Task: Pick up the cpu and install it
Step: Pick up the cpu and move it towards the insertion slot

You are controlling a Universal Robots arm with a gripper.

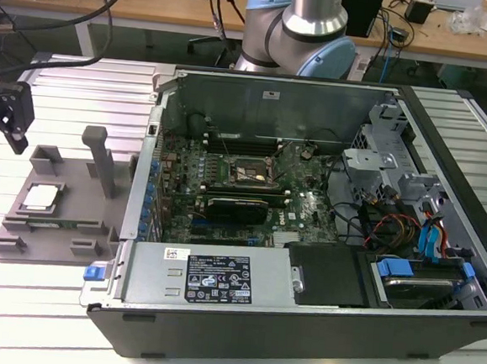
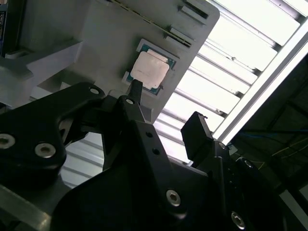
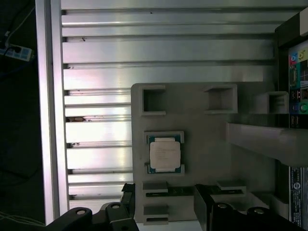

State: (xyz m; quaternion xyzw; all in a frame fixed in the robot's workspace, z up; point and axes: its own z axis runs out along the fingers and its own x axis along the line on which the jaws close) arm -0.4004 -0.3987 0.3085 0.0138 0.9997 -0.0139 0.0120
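Your black two-fingered gripper (image 2: 166, 109) stands open in the second wrist view, its fingers (image 2: 136, 90) spread wide with nothing between them. Just past the fingertips lies the cpu (image 2: 150, 70), a small flat square chip with a silvery-white metal top. It sits flat in its recess on the grey plastic tray (image 2: 86, 33), and the gripper is not touching it. In the exterior view the gripper (image 1: 8, 117) hangs at the exterior view's left, near the tray (image 1: 74, 192) on the slatted aluminium table (image 1: 40, 301). Farther to the exterior view's right, the open dark grey computer case (image 1: 300, 321) shows its green motherboard (image 1: 309, 208) with a black rectangular socket frame (image 1: 244, 174). Behind the case stands the silver and pale blue arm base (image 1: 302, 26).
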